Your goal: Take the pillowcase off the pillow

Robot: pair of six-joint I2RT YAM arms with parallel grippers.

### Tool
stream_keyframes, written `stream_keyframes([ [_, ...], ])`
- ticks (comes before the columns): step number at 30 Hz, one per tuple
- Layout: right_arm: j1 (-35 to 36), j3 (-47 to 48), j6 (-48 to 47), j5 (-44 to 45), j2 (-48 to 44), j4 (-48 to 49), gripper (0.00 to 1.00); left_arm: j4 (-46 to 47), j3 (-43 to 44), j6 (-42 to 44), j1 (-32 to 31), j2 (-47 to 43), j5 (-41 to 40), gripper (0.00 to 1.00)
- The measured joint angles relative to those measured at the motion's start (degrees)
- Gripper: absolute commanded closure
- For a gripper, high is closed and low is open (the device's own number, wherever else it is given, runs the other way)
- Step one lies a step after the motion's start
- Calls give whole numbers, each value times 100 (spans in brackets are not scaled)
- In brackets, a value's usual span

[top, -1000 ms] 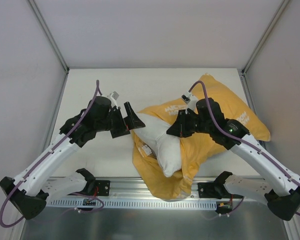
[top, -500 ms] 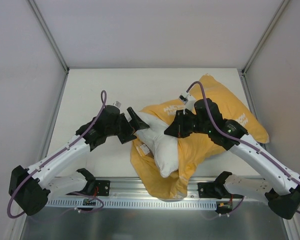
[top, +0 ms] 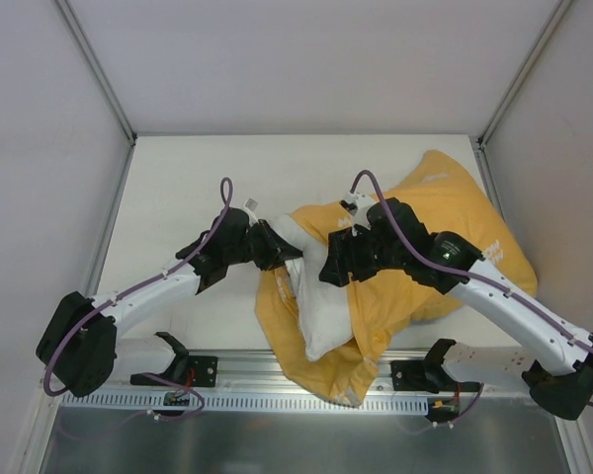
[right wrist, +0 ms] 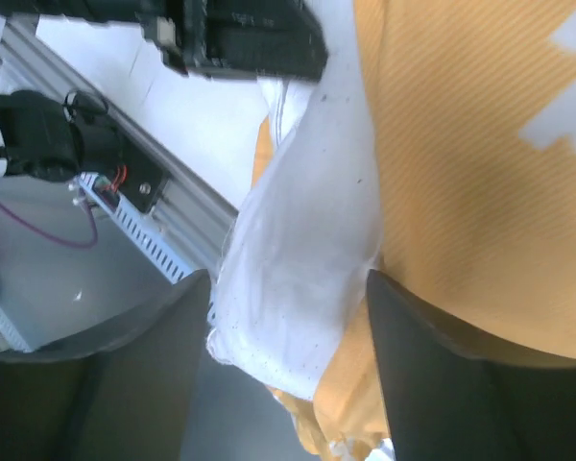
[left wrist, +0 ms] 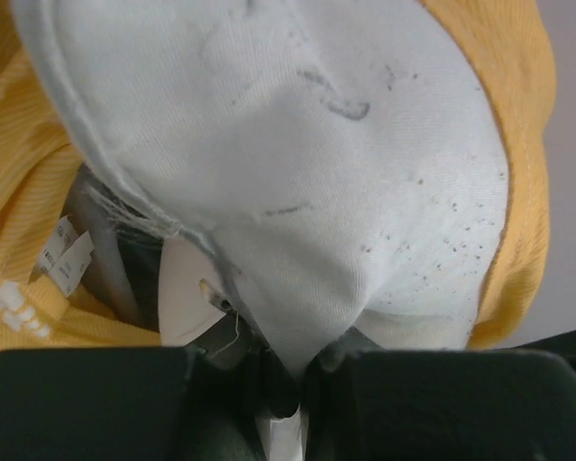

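The white pillow (top: 316,296) sticks out of the mustard-yellow pillowcase (top: 445,207) at mid-table, its bare end pointing toward the near edge. My left gripper (top: 268,246) is shut on the pillow's far-left corner. In the left wrist view the white fabric (left wrist: 317,144) is pinched between the jaws (left wrist: 288,384), with yellow cover (left wrist: 19,202) on both sides. My right gripper (top: 332,268) hovers open over the edge of the pillowcase opening. In the right wrist view its fingers (right wrist: 125,384) straddle the pillow (right wrist: 298,259) and the yellow cloth (right wrist: 461,173), holding nothing.
A metal rail (top: 277,373) runs along the near edge, and the pillowcase's lower end hangs over it. Two black stands (top: 178,360) (top: 425,373) sit on the rail. White walls close in the left, right and back of the table (top: 178,188).
My left gripper moved right and closed on the pillow's corner. My right gripper opened, letting go of the white pillow, and shifted slightly left.
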Motion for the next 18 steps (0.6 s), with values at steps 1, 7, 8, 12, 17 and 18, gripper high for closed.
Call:
stream_keyframes([
  [1, 37, 229, -120, 103, 13, -199, 26, 2, 0, 0, 15, 0, 0, 100],
  [7, 63, 1869, -627, 1137, 437, -772, 17, 2, -57, 94, 33, -96, 37, 100],
  [8, 63, 2109, -699, 1276, 656, -804, 17, 0, -57, 122, 33, -98, 70, 100],
  [12, 63, 2863, -929, 1593, 1792, -844, 16, -26, -55, 175, 33, -98, 131, 100],
  [17, 37, 3257, -1165, 1683, 3276, -890, 42, -118, -55, 229, 33, -166, 142, 100],
  [18, 17, 3257, -1204, 1692, 3464, -946, 65, -151, -55, 258, 33, -197, 142, 100],
])
